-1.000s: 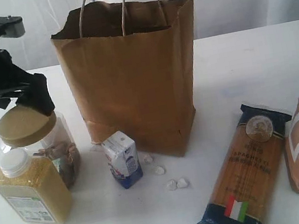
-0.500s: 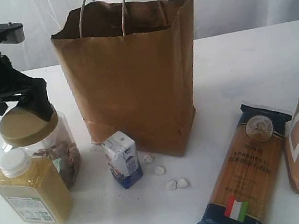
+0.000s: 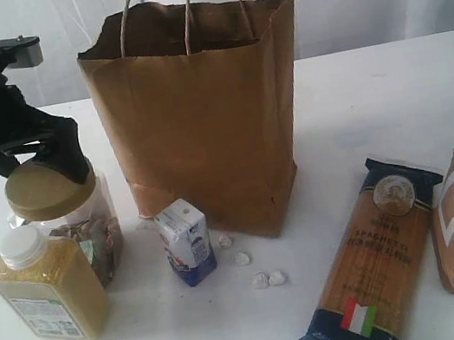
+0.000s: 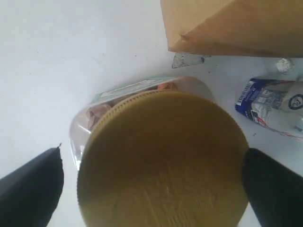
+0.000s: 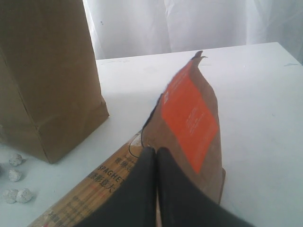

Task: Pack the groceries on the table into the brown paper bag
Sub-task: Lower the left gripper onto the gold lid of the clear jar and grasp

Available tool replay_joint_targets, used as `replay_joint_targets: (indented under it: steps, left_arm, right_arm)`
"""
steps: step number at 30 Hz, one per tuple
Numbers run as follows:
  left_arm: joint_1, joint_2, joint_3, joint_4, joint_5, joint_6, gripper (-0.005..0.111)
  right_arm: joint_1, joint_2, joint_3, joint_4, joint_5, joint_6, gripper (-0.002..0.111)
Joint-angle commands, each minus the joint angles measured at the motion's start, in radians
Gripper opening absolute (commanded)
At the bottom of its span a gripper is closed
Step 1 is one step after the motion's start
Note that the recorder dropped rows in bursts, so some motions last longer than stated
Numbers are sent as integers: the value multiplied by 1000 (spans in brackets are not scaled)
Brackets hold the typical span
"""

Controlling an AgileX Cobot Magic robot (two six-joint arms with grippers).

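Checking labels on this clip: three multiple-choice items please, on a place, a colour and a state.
1. Where is the small white-blue carton? A. On the table before the brown paper bag. B. Inside the bag. C. On the spaghetti pack.
2. The grain bottle has a cap coloured: A. gold. B. white. C. blue.
3. The left gripper is: A. shut on the carton. B. open over the jar. C. shut on a bag handle.
Key: A, it stands before the bag; B, the cap shows white; B, fingers apart, flanking the gold lid.
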Motion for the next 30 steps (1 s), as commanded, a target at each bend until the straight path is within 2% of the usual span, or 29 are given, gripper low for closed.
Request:
replay_joint_targets:
  steps: [1,8,30]
  left_arm:
    - [-4,-16,1,37,4,-2,105]
    - [-4,-29,-46,61,26,-2,105]
    - [-5,-29,-46,39,108,-3,105]
  right_arm:
    - [-5,-6,4,-2,-12,3,0]
    - [-5,-6,4,-2,-12,3,0]
    - [-5,-6,4,-2,-12,3,0]
